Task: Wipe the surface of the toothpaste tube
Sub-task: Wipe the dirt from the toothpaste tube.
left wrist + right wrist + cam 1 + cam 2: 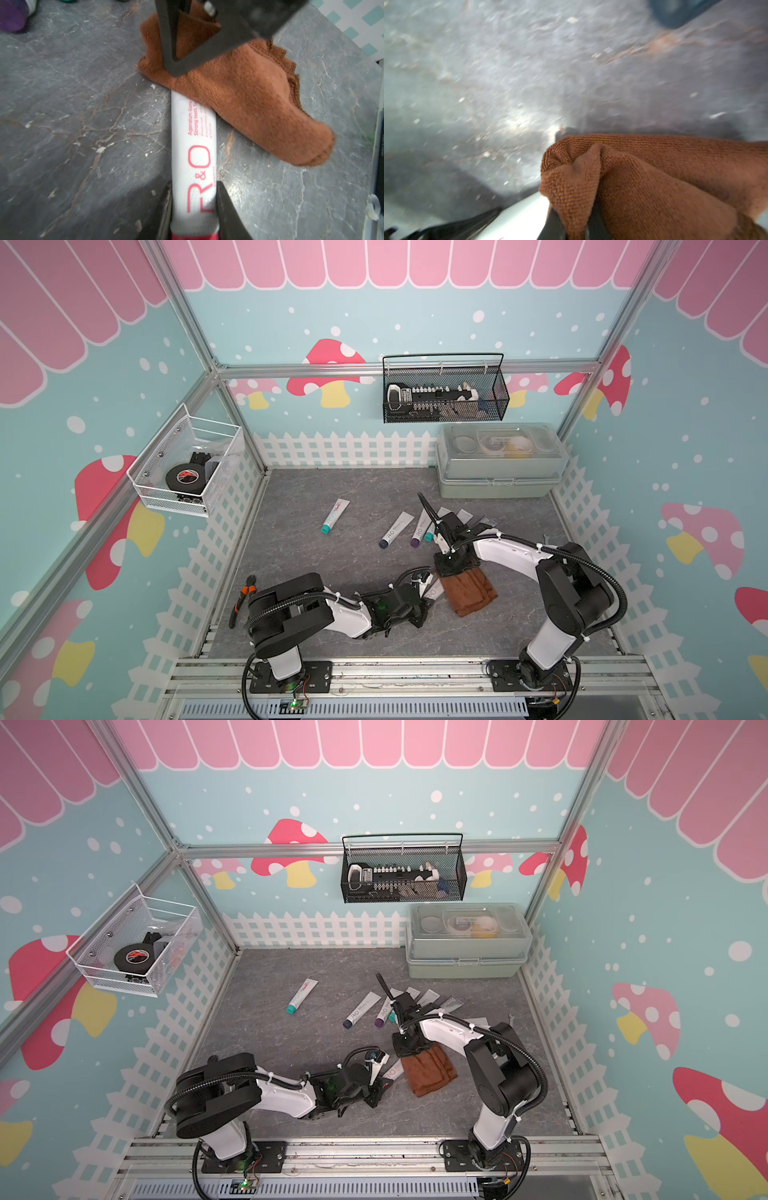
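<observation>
Toothpaste tube [193, 149], white plastic w/ red lettering, sits near front of grey marbled tabletop [72, 104], cap end clamped in left gripper [194, 187]; far end under brown microfibre cloth [245, 104] pinched by right gripper [573, 222]. Prob light, soft, slick: hold by stiff cap shoulder, not squashy middle.

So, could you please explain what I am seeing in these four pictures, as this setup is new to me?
These are two robot arms, each ending in a two-fingered gripper, mounted at the front of a grey table. Two pictures look down from one overhead camera pair; the other two come from wrist cameras. The left gripper is shut on a white toothpaste tube. The right gripper is shut on a brown cloth, which lies over the tube's far end. More tubes, orange-handled pliers and a lidded box also lie on the table.
</observation>
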